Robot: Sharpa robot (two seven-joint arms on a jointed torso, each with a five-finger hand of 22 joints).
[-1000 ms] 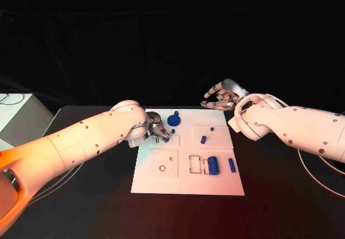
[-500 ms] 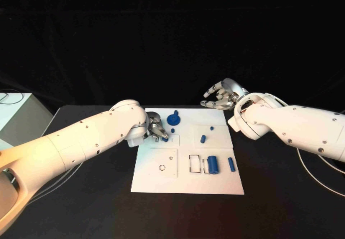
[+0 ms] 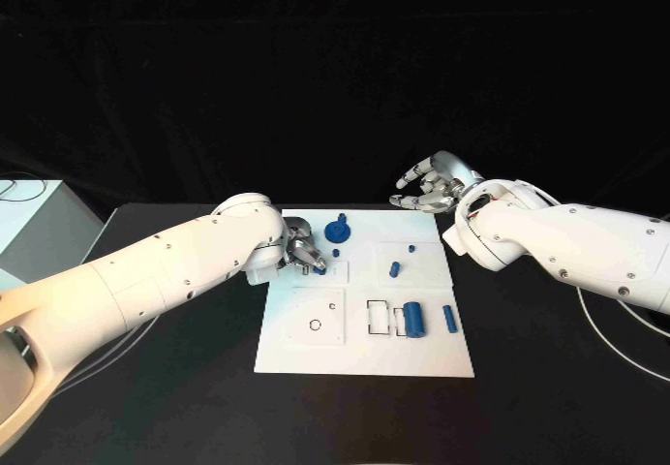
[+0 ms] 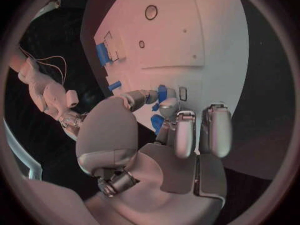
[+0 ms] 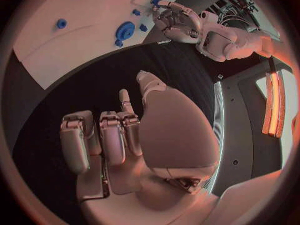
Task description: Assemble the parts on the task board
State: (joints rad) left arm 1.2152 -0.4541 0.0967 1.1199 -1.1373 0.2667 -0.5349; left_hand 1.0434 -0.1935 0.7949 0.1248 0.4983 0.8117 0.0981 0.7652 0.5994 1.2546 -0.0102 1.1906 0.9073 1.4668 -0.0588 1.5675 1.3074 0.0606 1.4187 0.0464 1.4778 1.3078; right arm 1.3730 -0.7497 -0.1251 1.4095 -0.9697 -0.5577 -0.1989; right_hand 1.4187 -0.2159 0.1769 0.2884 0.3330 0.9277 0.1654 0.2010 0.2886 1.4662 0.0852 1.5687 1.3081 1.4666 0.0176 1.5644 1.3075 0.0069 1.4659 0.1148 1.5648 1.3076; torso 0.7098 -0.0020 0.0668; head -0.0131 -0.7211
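Little has shifted since the earlier frames: both arms keep their stations and the parts lie as they did. From the head view, the left hand (image 3: pixel 307 256) hovers at the task board (image 3: pixel 366 360) near its nine o'clock edge, fingers drawn together on a small blue part (image 3: pixel 319 271), while the right hand (image 3: pixel 427 188) hangs off the board at about one o'clock above the black counter (image 3: pixel 559 387), fingers curled loosely with nothing in them. A blue gear (image 3: pixel 338 232) stands at twelve o'clock, a blue cylinder (image 3: pixel 413 319) lies toward four o'clock. From the left wrist view, the fingertips (image 4: pixel 167 105) pinch that blue part (image 4: pixel 161 92) just over the white board (image 4: pixel 212 45). From the right wrist view, the right hand (image 5: pixel 119 140) is empty, its fingers partly bent. These pieces look light, rigid and smooth, likely slippery; I would pinch each across its short sides.
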